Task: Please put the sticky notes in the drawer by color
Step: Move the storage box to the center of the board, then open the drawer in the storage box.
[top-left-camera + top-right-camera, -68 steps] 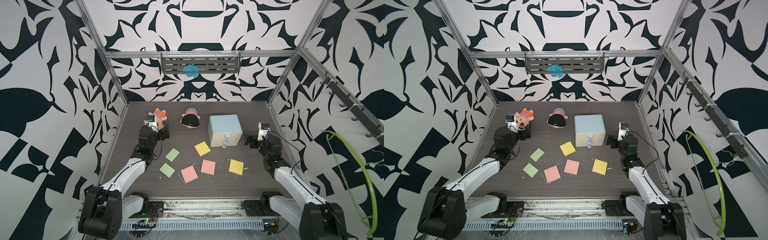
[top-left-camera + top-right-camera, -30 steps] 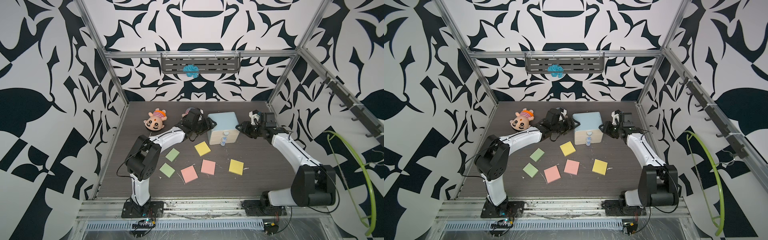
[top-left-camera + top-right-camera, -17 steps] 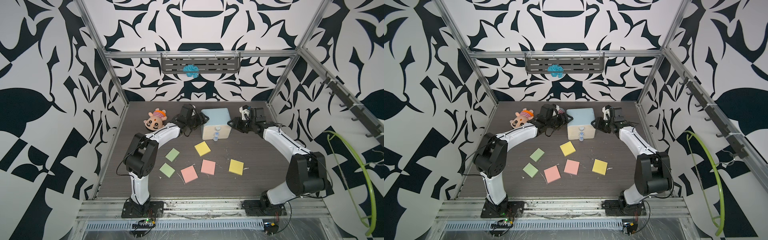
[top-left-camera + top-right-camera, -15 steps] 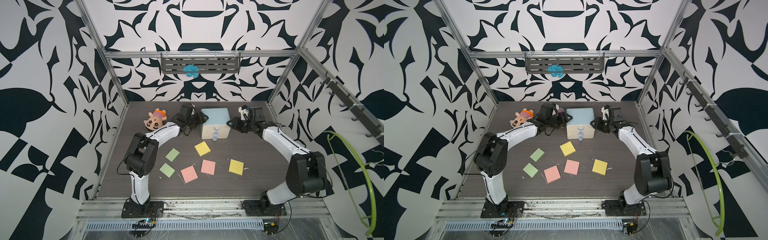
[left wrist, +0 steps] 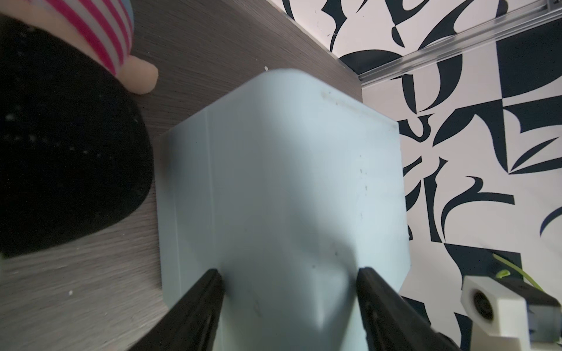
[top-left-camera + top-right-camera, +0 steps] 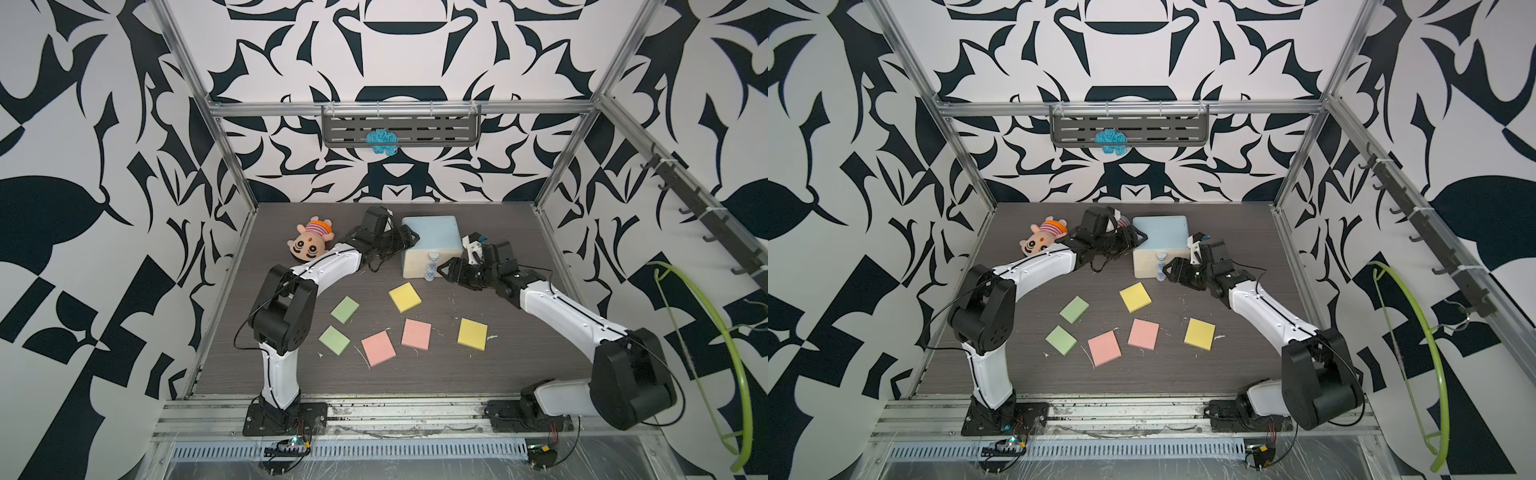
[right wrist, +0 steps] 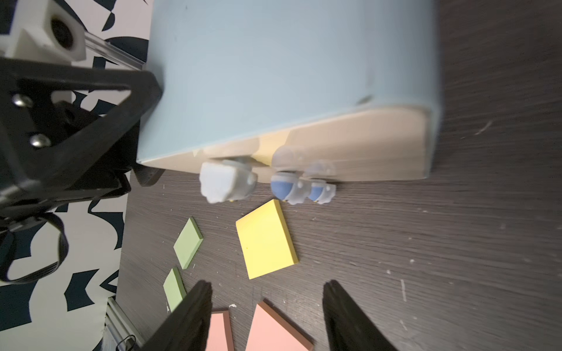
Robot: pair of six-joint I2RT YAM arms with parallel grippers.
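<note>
While all six sticky notes are laid flat on the table [image 6: 478, 374], the drawer cabinet [image 6: 432, 232] is set upright near the back edge, with its blue top up. Its cream fronts and three bluish knobs [image 7: 286, 188] are faced toward the notes. All three drawers look pushed in, though the right wrist view is blurred there. Their insides are hidden.

Notes, all apart from each other:
- first green pad [image 6: 345, 309] and second green pad [image 6: 334, 340] are placed toward the left arm
- first pink pad [image 6: 378, 348] and second pink pad [image 6: 416, 333] are placed in the middle
- first yellow pad [image 6: 404, 297] is placed nearest the knobs; second yellow pad [image 6: 472, 334] is placed toward the right arm

Left gripper [image 5: 289, 270]: jaws are held apart at the cabinet's upper left edge; contact cannot be told.

Right gripper [image 7: 267, 282]: jaws are held apart with nothing between them, just off the cabinet's front right corner, near the knobs.

A plush doll in orange and striped clothes is seen beyond the left arm. A black-haired plush doll with a pink-striped shirt [image 5: 60, 136] is seen just beside the cabinet.
</note>
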